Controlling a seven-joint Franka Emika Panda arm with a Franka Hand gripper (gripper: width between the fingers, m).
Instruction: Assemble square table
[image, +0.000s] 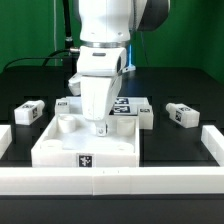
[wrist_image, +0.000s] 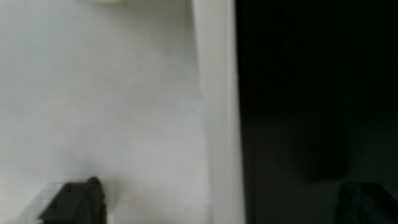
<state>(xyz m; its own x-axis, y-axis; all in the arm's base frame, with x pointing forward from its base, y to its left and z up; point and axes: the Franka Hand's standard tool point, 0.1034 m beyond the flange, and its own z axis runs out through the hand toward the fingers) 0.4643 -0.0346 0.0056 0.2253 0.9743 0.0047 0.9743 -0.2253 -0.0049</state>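
on the black table (image: 178, 142) the square table top (image: 52, 150) lies flat at centre, sockets up. it looks like stiff, light, smooth plastic, too wide to span, so the thin raised rim (wrist_image: 214, 100) is probably the best place to pinch. two short block legs (image: 28, 112) (image: 182, 114) lie well apart on either side; they look light, rigid and easy to grip across. the tool (image: 100, 127) hangs low over the top, fingers (wrist_image: 71, 203) spread wide on either side of the rim, holding nothing.

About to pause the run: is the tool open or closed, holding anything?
Tool: open, fingers spread either side of the square table top rim, gripping nothing.
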